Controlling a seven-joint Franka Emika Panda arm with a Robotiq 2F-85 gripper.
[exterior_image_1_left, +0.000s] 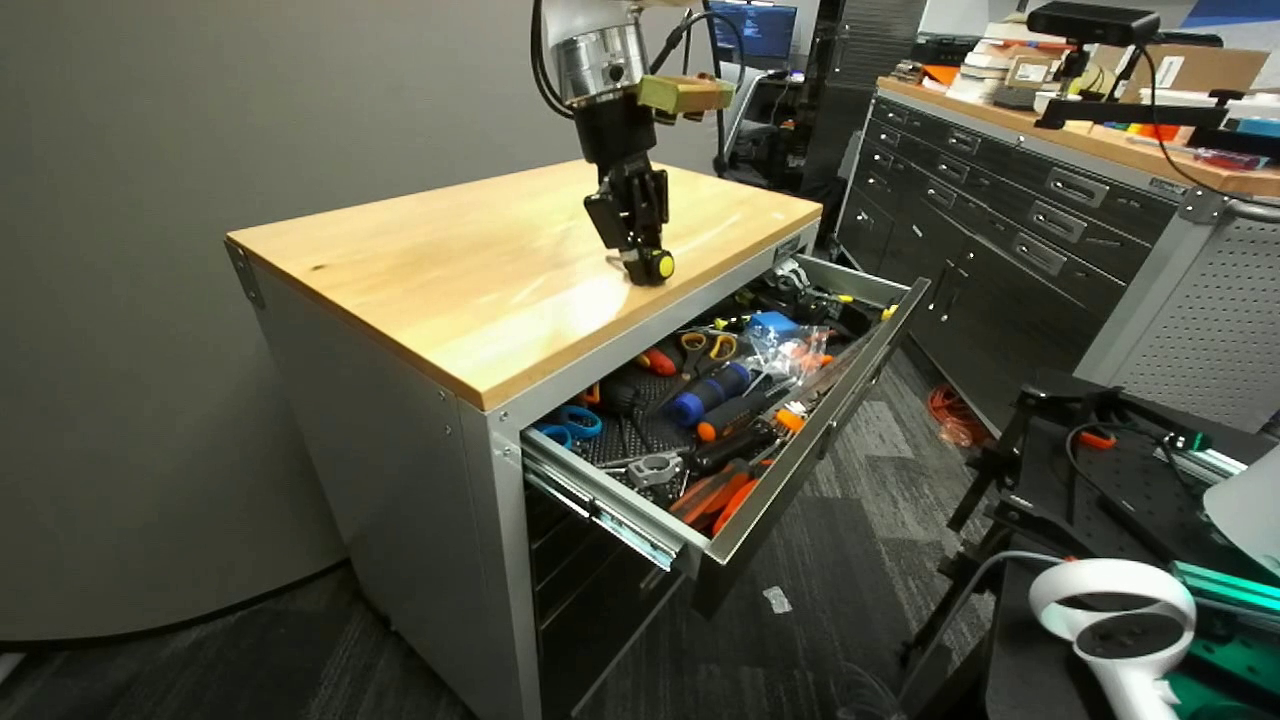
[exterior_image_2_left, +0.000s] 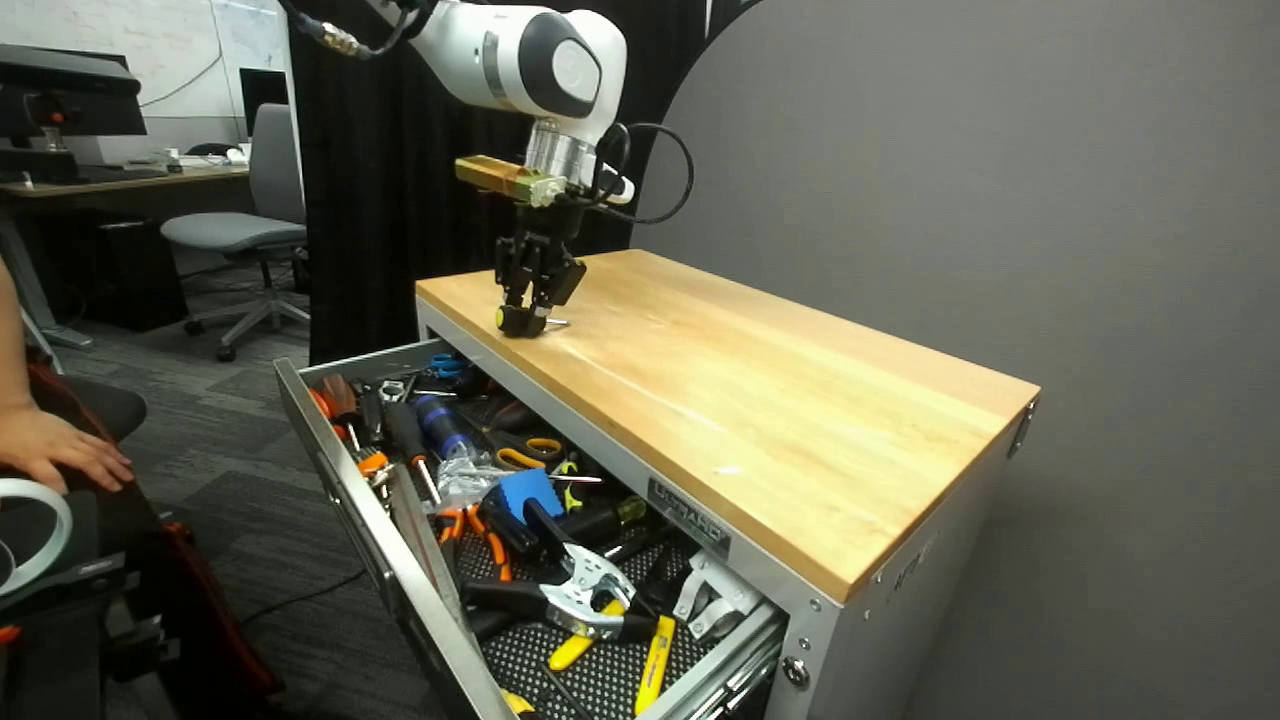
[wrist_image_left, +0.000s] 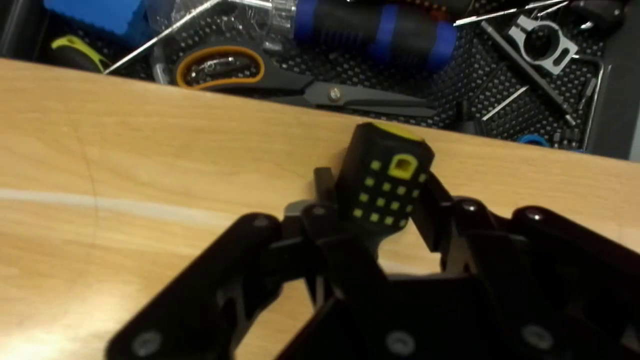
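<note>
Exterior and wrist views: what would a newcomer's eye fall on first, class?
First, the black-and-yellow tool between the jaws of the end effector, near the drawer-side edge of the wooden tabletop. Then the open, cluttered drawer below that edge, where scissors with orange-lined loops lie near a blue-and-black cylinder.

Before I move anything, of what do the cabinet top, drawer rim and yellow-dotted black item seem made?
Cabinet top: probably varnished wood; visible grain, glossy reflections.
Drawer rim: likely metal, satin; a thin silvery edge.
Black item: perhaps matte plastic or rubber; its surface looks dull.
</note>
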